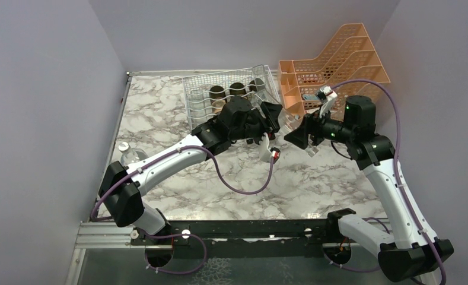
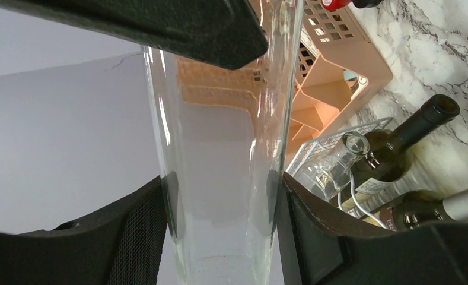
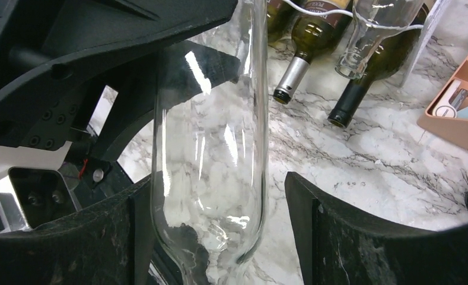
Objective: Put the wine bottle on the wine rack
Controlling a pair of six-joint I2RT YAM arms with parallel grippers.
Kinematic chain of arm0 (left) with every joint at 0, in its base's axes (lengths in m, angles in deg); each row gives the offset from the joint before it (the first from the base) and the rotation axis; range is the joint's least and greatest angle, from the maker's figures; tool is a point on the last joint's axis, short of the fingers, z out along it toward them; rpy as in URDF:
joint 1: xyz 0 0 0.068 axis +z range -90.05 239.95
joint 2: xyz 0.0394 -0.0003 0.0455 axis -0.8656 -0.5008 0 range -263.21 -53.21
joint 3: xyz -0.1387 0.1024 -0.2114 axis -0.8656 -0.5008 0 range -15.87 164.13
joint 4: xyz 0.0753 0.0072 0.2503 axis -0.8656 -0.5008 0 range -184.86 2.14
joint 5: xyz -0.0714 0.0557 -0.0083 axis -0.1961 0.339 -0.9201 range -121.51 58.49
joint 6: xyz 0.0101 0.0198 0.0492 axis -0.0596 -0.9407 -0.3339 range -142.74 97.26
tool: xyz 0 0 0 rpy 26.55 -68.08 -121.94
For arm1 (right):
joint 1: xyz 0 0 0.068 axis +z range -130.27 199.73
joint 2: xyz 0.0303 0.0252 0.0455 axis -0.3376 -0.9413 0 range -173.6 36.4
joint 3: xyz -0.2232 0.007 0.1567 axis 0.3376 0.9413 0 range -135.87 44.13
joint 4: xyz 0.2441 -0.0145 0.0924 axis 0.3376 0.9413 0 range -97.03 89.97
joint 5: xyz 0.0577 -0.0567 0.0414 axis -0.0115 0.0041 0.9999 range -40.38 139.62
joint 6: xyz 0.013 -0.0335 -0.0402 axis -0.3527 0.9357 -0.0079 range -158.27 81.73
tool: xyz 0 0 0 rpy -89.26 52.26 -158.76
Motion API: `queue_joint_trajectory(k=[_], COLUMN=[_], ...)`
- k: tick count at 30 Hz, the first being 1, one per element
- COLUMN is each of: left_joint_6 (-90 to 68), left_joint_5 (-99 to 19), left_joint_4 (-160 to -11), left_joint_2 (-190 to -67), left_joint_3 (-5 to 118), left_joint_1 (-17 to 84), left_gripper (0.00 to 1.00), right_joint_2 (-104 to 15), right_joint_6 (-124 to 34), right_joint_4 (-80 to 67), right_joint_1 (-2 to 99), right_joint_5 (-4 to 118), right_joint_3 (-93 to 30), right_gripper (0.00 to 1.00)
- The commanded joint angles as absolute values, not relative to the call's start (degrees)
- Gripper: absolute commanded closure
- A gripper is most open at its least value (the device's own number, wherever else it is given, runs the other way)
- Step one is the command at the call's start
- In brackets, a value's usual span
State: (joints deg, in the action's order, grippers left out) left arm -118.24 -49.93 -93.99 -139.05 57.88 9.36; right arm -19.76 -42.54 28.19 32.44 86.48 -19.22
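Bottle in question: the clear glass wine bottle (image 2: pixel 219 148) is held over the counter (image 1: pixel 178 184), just toward 1 o'clock from the counter's middle, where the left arm (image 1: pixel 160 163) and right arm (image 1: pixel 391 178) meet. The left jaws are clamped on it, with a black pad pressed against the glass on each side. The right jaws stand wide around the same bottle without gripping it. In the right wrist view a gap shows between the glass and the jaw on the 3 o'clock side.

The wine rack (image 1: pixel 199 98) sits at 12 o'clock on the counter, at about 11 o'clock from the held bottle and apart from it. Bottles already lie in its cradles with their necks pointing toward 6 o'clock: a black-capped bottle (image 2: pixel 397 142), a silver-capped bottle (image 2: pixel 457 205), and an open clear bottle (image 2: pixel 338 163) between them.

An orange tray (image 1: pixel 332 65) stands at 1 o'clock, just beside the rack's 3 o'clock side.
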Motion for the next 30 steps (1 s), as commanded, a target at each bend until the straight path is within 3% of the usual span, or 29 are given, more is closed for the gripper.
queue_joint_trajectory(k=[1,3,5,11,14,16,19,30], left_joint_6=[-117.1,-116.7,-116.5,-115.5,-114.0,-112.1,-110.5,-94.5], left_joint_5=[-51.3,-51.3,-51.4,-51.6,-51.2,-50.7,-49.8,-50.5], left_joint_4=[-93.8,-94.6,-95.0,-95.0,-91.6,-85.2,-73.4,-72.9], left_joint_2=[-138.7,-138.8,-138.9,-138.9,-138.2,-137.1,-135.3,-130.9], left_joint_3=[61.3,61.4,61.4,61.4,59.3,55.5,48.7,46.2], left_joint_1=[9.3,9.3,9.3,9.3,9.3,9.4,9.4,9.4], left_gripper=[1.0,1.0,1.0,0.96,0.57,0.04,0.01,0.01], right_joint_2=[-20.3,-20.3,-20.4,-20.1,-19.6,-18.9,-17.9,-19.9], right_joint_6=[-42.9,-43.3,-43.7,-44.7,-45.4,-46.2,-47.8,-50.9], right_joint_4=[26.9,26.5,26.0,24.6,23.6,22.4,20.5,15.8], right_joint_1=[32.8,32.8,32.8,32.8,32.8,32.8,32.8,32.8], right_joint_5=[84.7,84.4,84.4,83.3,81.9,80.7,78.8,74.1], right_joint_3=[-18.7,-18.8,-18.9,-19.4,-19.8,-19.9,-20.1,-20.8], right_gripper=[0.26,0.32,0.44,0.88,0.99,0.99,0.99,0.99])
